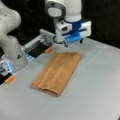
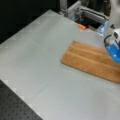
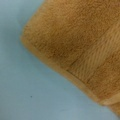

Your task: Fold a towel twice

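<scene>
across the middle of the grey tabletop (image 1: pixel 100 82) lies the towel (image 1: pixel 57 72), a tan-orange strip running from upper right to lower left in a front view, and from left centre toward the right edge in a front view (image 2: pixel 92 60). it looks already folded once: it is long and narrow, with a doubled, rounded edge at its lower left end and a layered seam showing in the wrist view (image 3: pixel 82 50), where one corner sits on bare tabletop. a second fold, judged from this shape, is not yet made.

the end effector (image 1: pixel 73 43) hangs above the towel's upper right end, near it but apparently not touching and holding nothing; its fingers are wide apart. in a front view it shows only at the right edge (image 2: pixel 113 50), over the cloth.

small orange pieces (image 1: pixel 48 50) lie near the frame at upper left.
</scene>
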